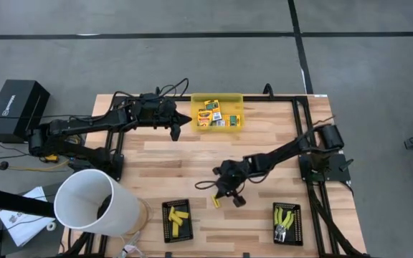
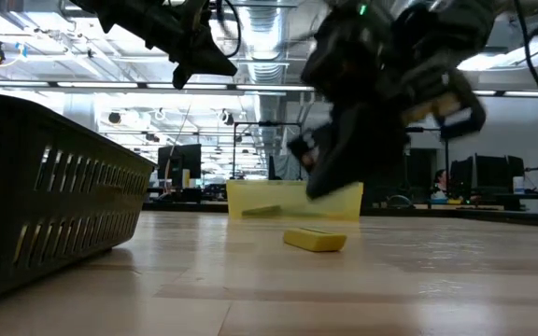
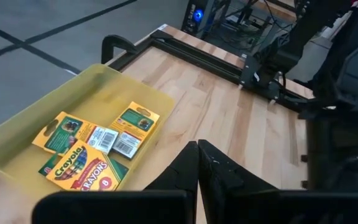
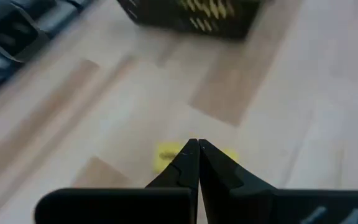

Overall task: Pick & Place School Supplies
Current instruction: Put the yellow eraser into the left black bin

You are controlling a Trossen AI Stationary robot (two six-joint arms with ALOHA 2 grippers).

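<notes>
A short yellow stick [image 1: 216, 201] lies flat on the wooden table, also seen in the low view [image 2: 315, 240]. My right gripper [image 1: 226, 196] hangs just above it with its fingers shut. In the right wrist view its fingertips [image 4: 194, 146] cover the middle of the stick [image 4: 165, 155]. My left gripper [image 1: 186, 120], also shut [image 3: 197, 148], hovers beside the translucent yellow bin [image 1: 217, 112]. That bin holds several yellow-and-green printed boxes [image 3: 82, 163]. More yellow sticks [image 1: 178, 217] lie in one black tray. Two tools with yellow-green handles [image 1: 285, 218] lie in another.
A large white bucket [image 1: 95, 201] stands at the table's near left corner. The black stick tray [image 2: 35, 187] fills the left of the low view. Bare wood lies between the bin and the trays. A black box [image 1: 16, 107] sits off the table's left side.
</notes>
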